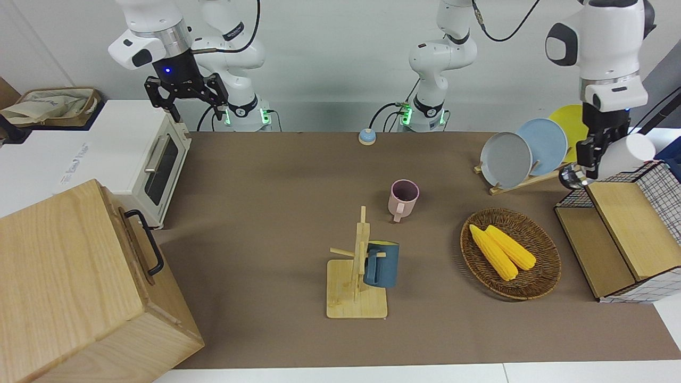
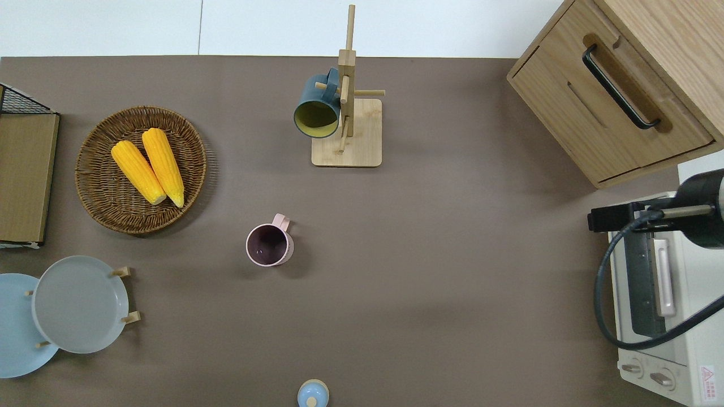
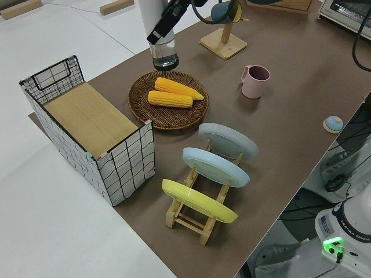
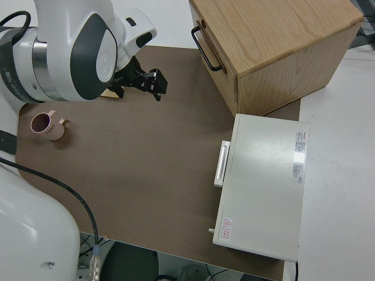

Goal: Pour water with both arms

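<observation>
At the right edge of the front view, the left gripper (image 1: 595, 154) clenches a tilted clear bottle (image 1: 612, 159) above the wicker basket (image 1: 646, 175), where leftover water might spill.

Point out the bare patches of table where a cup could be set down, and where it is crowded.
The widest bare stretch runs from the pink mug to the toaster oven. A smaller patch lies between the mug and the wicker basket. It is crowded at the left arm's end, around the basket, plate rack and wire crate.
</observation>
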Controlling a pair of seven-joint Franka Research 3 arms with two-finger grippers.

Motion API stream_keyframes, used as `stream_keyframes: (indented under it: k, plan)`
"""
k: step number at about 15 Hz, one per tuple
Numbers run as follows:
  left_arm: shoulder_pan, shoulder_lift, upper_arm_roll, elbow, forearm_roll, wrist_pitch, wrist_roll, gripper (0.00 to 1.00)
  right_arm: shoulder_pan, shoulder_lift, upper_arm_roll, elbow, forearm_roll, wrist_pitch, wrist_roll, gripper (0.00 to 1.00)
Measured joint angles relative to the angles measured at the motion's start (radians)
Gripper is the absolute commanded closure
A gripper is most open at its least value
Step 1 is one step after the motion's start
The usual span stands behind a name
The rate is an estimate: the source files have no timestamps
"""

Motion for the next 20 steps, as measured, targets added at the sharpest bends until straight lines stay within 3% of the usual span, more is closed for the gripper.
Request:
stream_keyframes:
  k: [2, 6, 13, 20]
  plan:
    - [0.001, 0.002, 0.038, 0.003, -0.024, 0.033, 0.057, 1.0, 0.0, 0.0, 0.0, 0.0, 0.0, 0.0, 0.0, 0.007]
    - [0.032, 0.009, 0.1, 0.008, -0.203, 0.084, 0.285, 1.0, 0.0, 0.0, 0.0, 0.0, 0.0, 0.0, 0.0, 0.007]
    - [0.127, 0.07, 0.108, 0.004, -0.385, 0.232, 0.563, 1.0, 0.0, 0.0, 0.0, 0.0, 0.0, 0.0, 0.0, 0.009]
    - [0.198, 0.148, 0.109, 0.001, -0.716, 0.283, 0.921, 1.0, 0.0, 0.0, 0.0, 0.0, 0.0, 0.0, 0.0, 0.007]
